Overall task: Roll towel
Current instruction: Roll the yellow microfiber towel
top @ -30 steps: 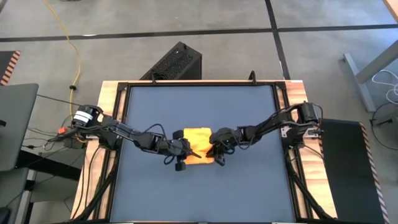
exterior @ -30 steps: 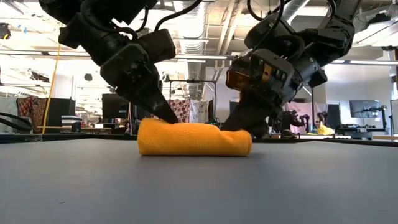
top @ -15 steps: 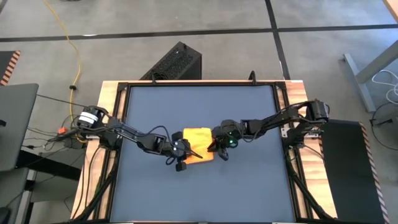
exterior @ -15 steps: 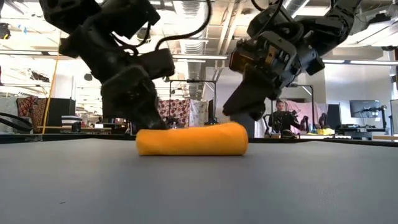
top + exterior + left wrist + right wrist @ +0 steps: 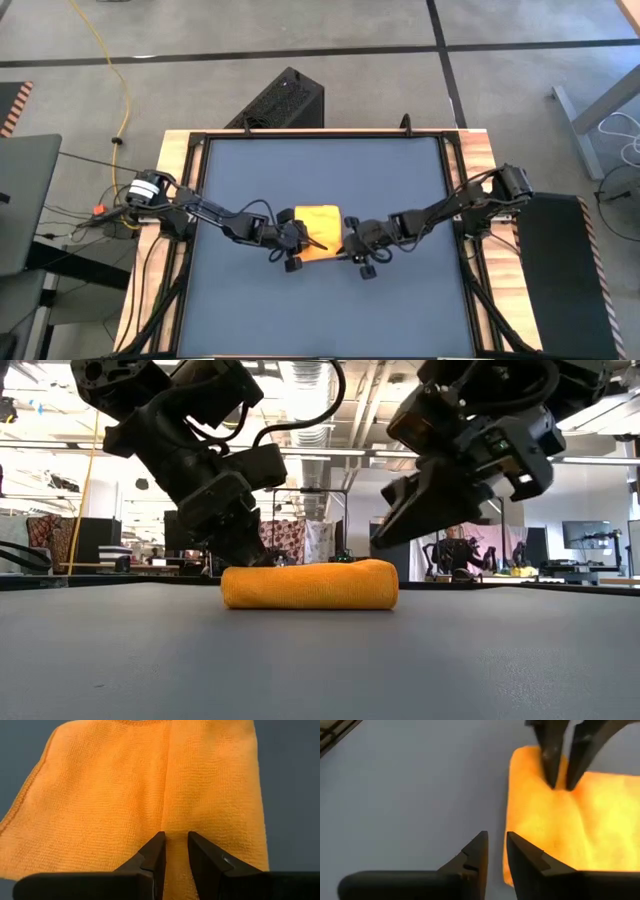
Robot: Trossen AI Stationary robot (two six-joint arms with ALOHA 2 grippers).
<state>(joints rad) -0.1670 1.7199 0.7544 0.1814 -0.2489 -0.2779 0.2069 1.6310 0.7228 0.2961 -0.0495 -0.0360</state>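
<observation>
The yellow-orange towel (image 5: 317, 228) lies mid-table on the dark blue tabletop (image 5: 400, 180). Its near part is rolled into a thick roll (image 5: 310, 585), and the far part lies flat (image 5: 100, 795). My left gripper (image 5: 303, 246) reaches in from the table's left. Its fingers are shut to a narrow slit and their tips are down on the towel just behind the roll's left end (image 5: 245, 555). My right gripper (image 5: 385, 540), also shut to a slit, hangs clear above the table beside the roll's right end (image 5: 496, 842). My left gripper touches the towel with its shut fingertips (image 5: 154, 851) at the crease where the roll meets the flat layer (image 5: 167, 812), near the towel's left end. The fingers slant down from the table's left. The towel lies on the table.
Bare blue tabletop lies on all sides of the towel. A wooden frame (image 5: 190, 150) edges the table. A black perforated box (image 5: 282, 100) stands on the floor beyond the far edge. The room behind shows monitors and racks.
My right gripper has lifted off the towel's right end and drawn back toward the near right. The towel's near part has stayed in place and settled into a smoother, even roll. My left gripper has stayed at the roll's left end.
</observation>
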